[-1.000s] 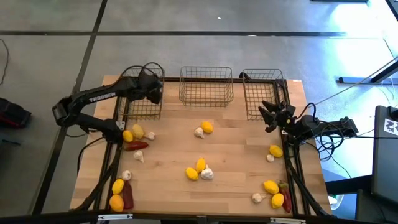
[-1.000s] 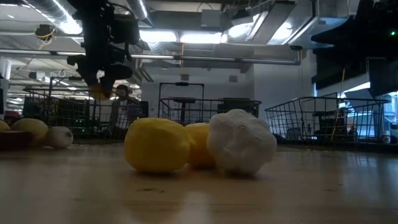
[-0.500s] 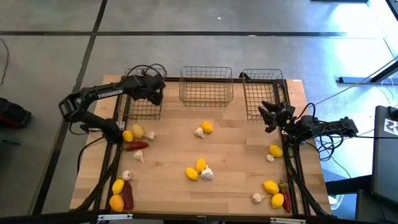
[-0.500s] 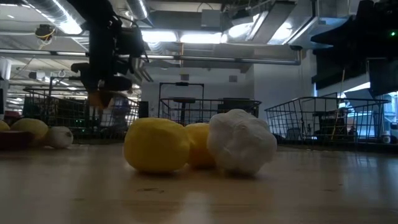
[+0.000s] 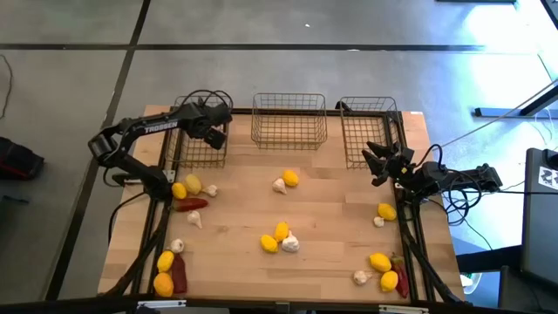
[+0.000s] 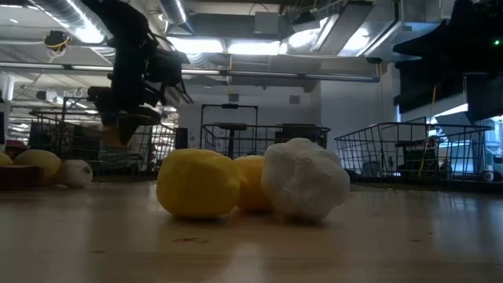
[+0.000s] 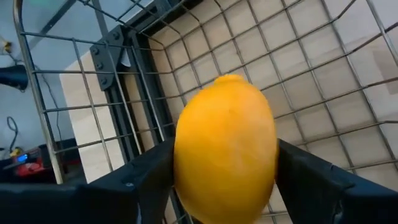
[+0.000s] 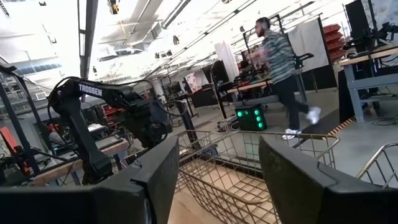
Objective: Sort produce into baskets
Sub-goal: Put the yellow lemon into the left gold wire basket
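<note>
High view: left claw (image 5: 215, 131) over left wire basket (image 5: 197, 148) at far left of table (image 5: 331, 218), pinching a lemon (image 7: 225, 146). Left wrist view: lemon between the dark fingers (image 7: 140, 180), basket mesh right below, release looks close but not done yet. Right claw (image 5: 379, 163) parked by right wire basket (image 5: 369, 131), spread, nothing between fingers in right wrist view. Middle wire basket (image 5: 289, 120) appears to hold nothing; right one too, as far as visible. Progress judged early: nothing seen lying in any basket. Left to sort, all on table: lemon pair (image 5: 186, 187) with garlic bulb (image 5: 210, 190) and red chili (image 5: 193, 204) near left edge; garlic (image 5: 194, 220) just below; garlic (image 5: 177, 247), two lemons (image 5: 164, 272) and chili (image 5: 179, 276) at near-left corner; lemon (image 5: 290, 179) touching garlic (image 5: 279, 185) mid-table; centre cluster of two lemons and a garlic (image 5: 281, 239), same cluster filling low view; lemon (image 5: 386, 211) and small garlic (image 5: 378, 221) right side; two lemons (image 5: 384, 270), garlic (image 5: 360, 277) and chili (image 5: 400, 272) near-right corner. Person walking in room behind, seen in right wrist view, well off the table. Which basket takes which type not yet settled from contents.
</note>
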